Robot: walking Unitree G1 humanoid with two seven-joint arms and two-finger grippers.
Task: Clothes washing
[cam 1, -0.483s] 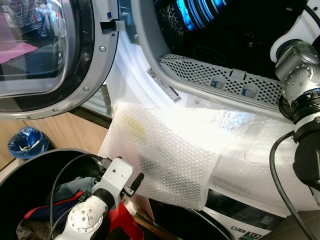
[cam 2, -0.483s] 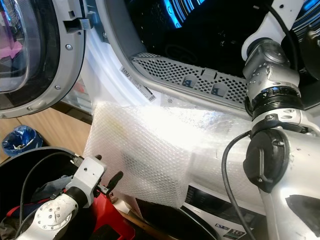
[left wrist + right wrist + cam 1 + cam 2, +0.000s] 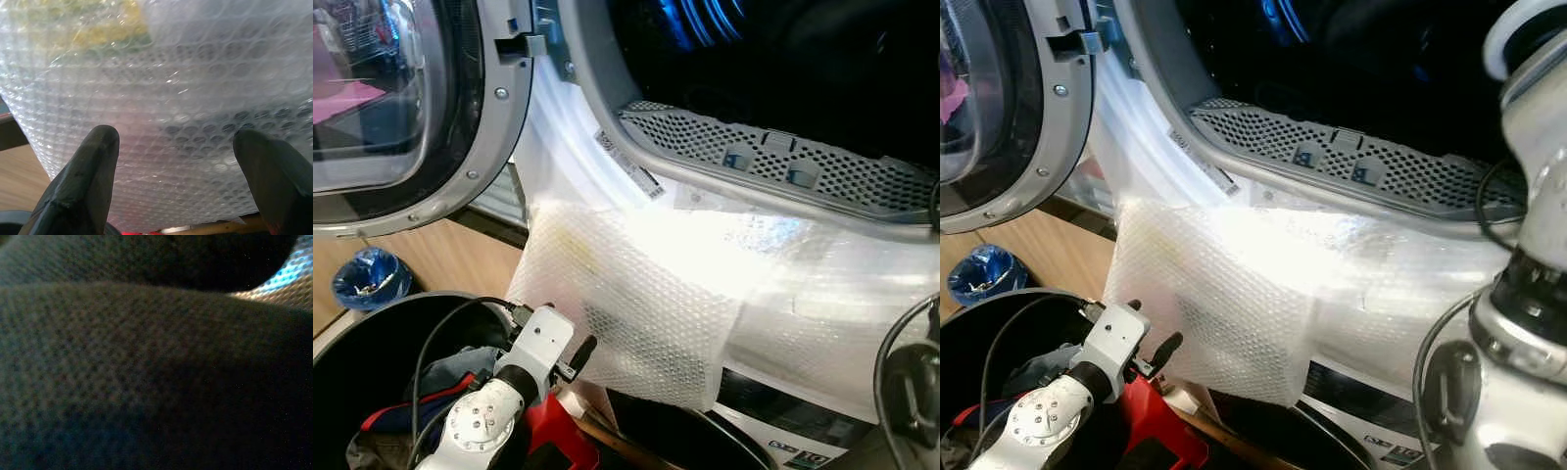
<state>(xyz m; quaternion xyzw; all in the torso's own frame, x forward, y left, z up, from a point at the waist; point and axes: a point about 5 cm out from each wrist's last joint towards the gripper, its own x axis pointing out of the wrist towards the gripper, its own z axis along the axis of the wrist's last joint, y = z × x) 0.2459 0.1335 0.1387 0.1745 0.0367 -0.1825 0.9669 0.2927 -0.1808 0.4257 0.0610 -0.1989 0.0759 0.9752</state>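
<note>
Reaching into the drum: judged to be the step in hand, the right arm (image 3: 1528, 323) carrying clothes into the open washing machine (image 3: 773, 171).
Head views, scene: the round door (image 3: 401, 108) stands open at the left; bubble wrap (image 3: 646, 294) drapes over the machine's front below the drum opening. A black basket (image 3: 352, 362) low at the left holds clothes (image 3: 440, 377) in dark, blue and red.
Head views, left gripper (image 3: 579, 354): it hovers over the basket's edge, just beside the bubble wrap.
Head views, change: the right arm's elbow and forearm, seen half a second ago against the drum mouth, have mostly left the left eye view and loom much nearer in the right eye view; the left arm has hardly moved.
Left wrist view: the jaws stand wide and empty, facing the bubble wrap close up.
Right wrist view: dark knitted cloth (image 3: 146, 362) lies right against the lens, with a lit patch of perforated drum wall (image 3: 288, 281) beyond; I cannot tell how these jaws stand.
Doing it well: carry the cloth deep past the perforated lip (image 3: 754, 157) before letting go, so nothing snags there or on the wrap.
</note>
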